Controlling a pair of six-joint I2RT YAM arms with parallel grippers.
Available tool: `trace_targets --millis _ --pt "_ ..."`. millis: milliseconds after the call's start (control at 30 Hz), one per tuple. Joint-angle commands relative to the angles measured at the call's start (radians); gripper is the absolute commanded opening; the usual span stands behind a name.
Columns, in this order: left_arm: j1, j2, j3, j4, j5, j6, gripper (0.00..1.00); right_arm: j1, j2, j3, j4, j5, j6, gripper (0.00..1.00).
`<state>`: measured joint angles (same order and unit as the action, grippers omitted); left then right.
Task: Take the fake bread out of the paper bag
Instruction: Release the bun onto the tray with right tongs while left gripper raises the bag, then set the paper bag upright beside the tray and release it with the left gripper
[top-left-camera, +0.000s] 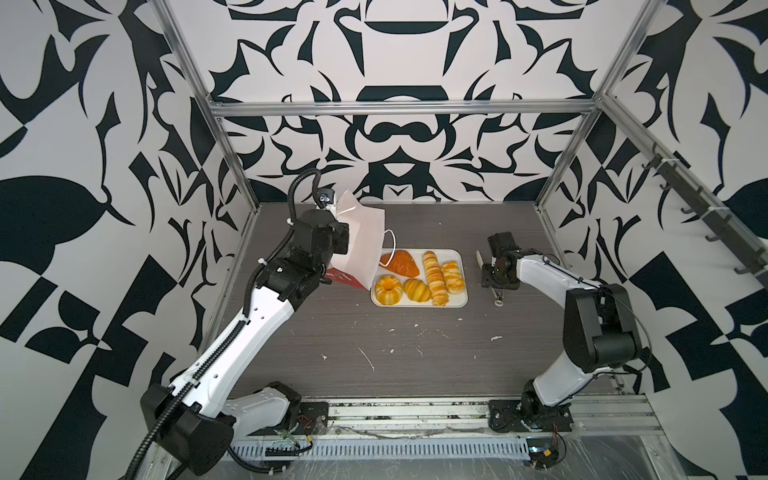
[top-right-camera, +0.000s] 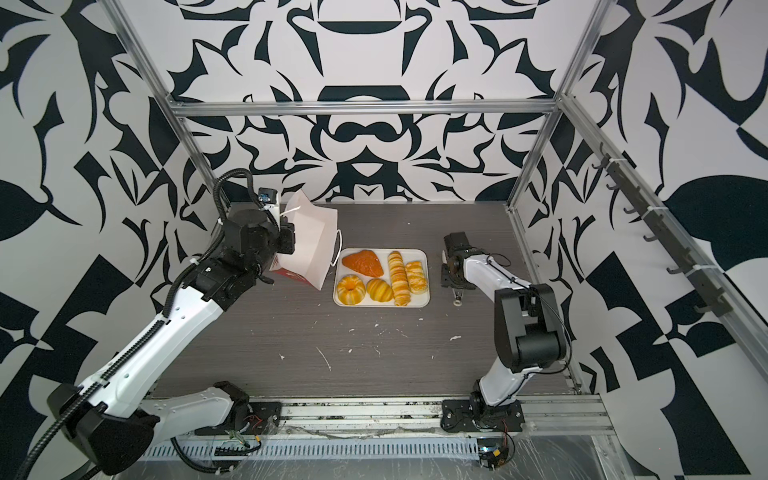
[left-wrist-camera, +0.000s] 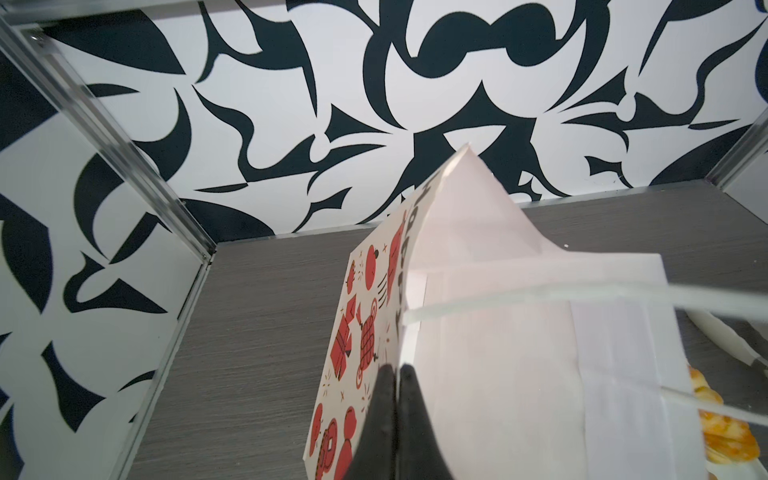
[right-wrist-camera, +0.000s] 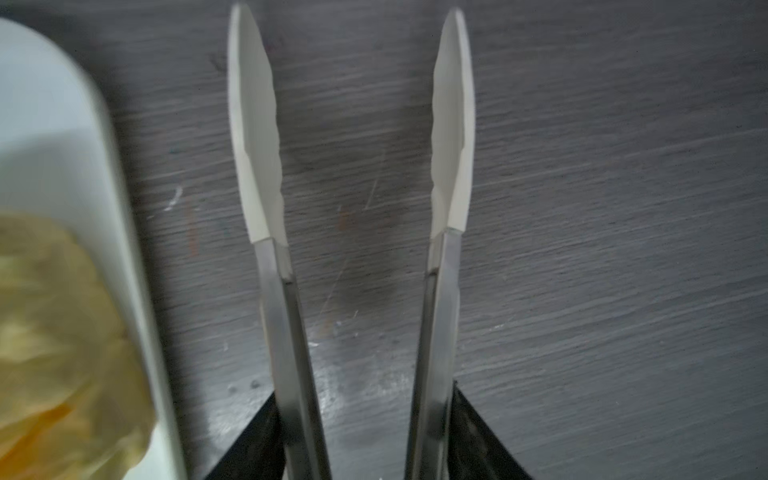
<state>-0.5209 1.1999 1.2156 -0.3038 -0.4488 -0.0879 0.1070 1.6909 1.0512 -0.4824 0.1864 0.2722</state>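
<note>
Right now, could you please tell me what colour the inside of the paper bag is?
Plain white inside the paper bag, clearest in the left wrist view.

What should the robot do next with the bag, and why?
Probably lay the paper bag down on the table and let go. All five pieces of fake bread lie on the white tray, and the left hand is pinched shut on the bag's edge, holding it tipped beside the tray. What shows of the bag's inside looks empty.
</note>
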Motion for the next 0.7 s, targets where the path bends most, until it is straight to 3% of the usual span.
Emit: trace_targets --millis 0,267,667 --pt "0.002 0.027 0.043 0.06 0.016 -0.048 0.0 -0.033 0.029 0.012 0.051 0.017 0.032 0.59" --pt "0.013 0.143 0.141 -0.006 0.014 -0.121 0.0 -0.052 0.065 0.006 0.069 0.032 0.055 0.66" --pt "0.131 0.238 0.219 -0.078 0.222 -0.246 0.0 -0.052 -0.078 -0.071 0.085 0.06 0.095 0.77"
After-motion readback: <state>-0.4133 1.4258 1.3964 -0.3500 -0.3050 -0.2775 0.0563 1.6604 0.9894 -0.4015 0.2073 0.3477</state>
